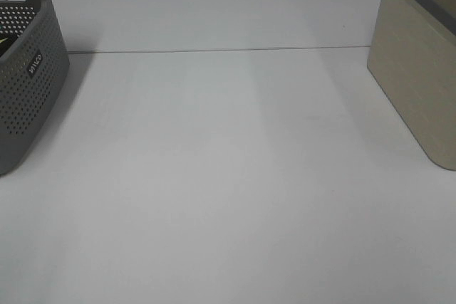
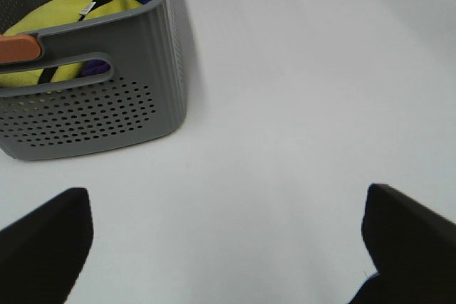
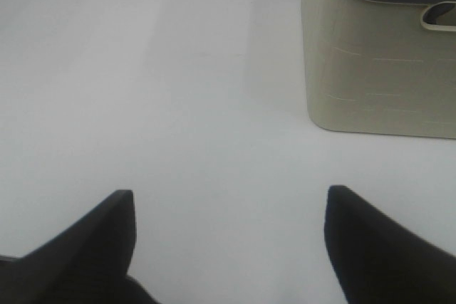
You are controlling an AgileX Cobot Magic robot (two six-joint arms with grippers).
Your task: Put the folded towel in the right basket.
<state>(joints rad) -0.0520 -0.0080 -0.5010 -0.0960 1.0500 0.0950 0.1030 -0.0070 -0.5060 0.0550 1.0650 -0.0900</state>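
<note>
A perforated grey plastic basket (image 2: 100, 97) held yellow cloth (image 2: 64, 16); the smooth beige basket (image 3: 377, 62) stood opposite on the white surface (image 1: 228, 197). The left gripper (image 2: 228, 240) and right gripper (image 3: 228, 240) both hung wide open, empty, no folded towel discernible

grey basket (image 1: 28, 76) – cut by frame edge | beige basket (image 1: 417, 69) – cropped, contents partly visible

grey basket (image 1: 28, 97): perforated plastic | beige basket (image 1: 417, 83): matt | table (image 1: 228, 190): smooth
</note>
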